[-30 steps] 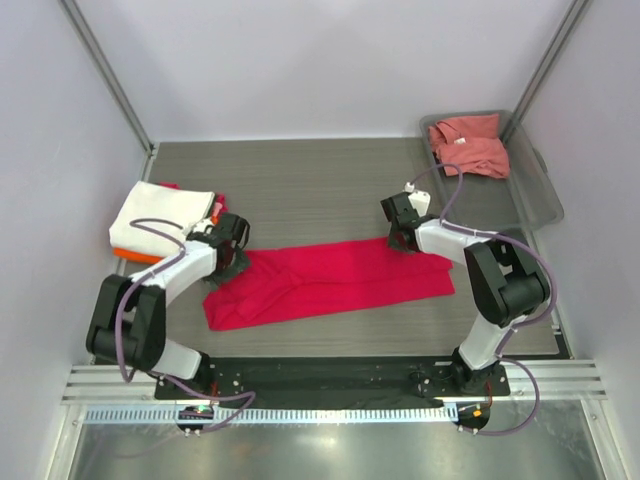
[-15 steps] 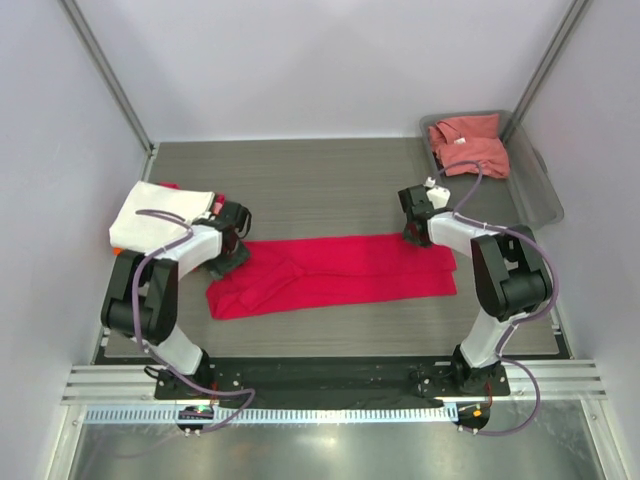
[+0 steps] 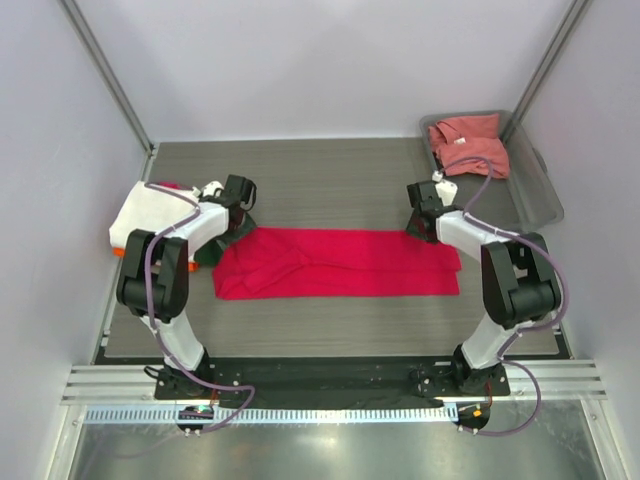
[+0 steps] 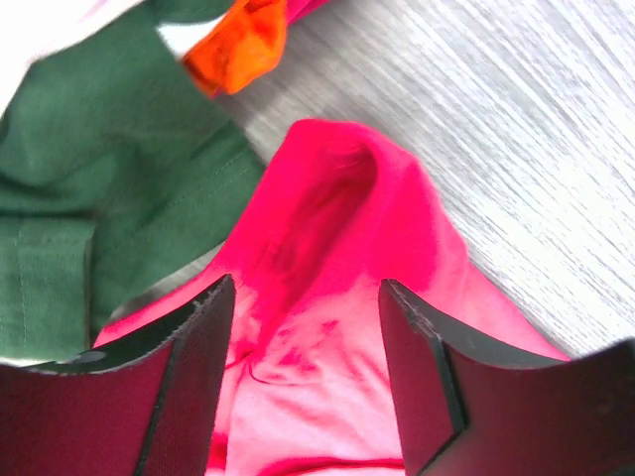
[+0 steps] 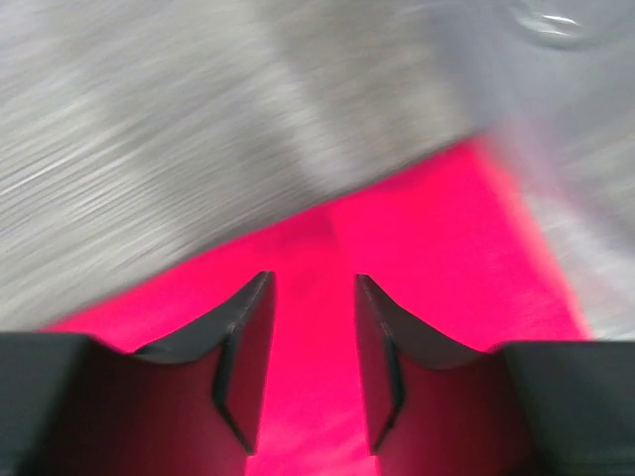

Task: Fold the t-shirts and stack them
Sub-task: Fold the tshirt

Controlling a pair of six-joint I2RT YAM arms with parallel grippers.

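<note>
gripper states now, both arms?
Left gripper: open, above the crimson t-shirt, holding nothing.
Right gripper: open, above the same shirt, holding nothing.

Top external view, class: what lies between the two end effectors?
The crimson t-shirt, spread lengthwise, spans from left end effector to right end effector; the top external view shows it.

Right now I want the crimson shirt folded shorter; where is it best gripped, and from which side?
Take the crimson t-shirt by its right short end, at the corners, probably from above. It lies flat as a long left-to-right band, so lifting that end lets it fold over toward the left.
</note>
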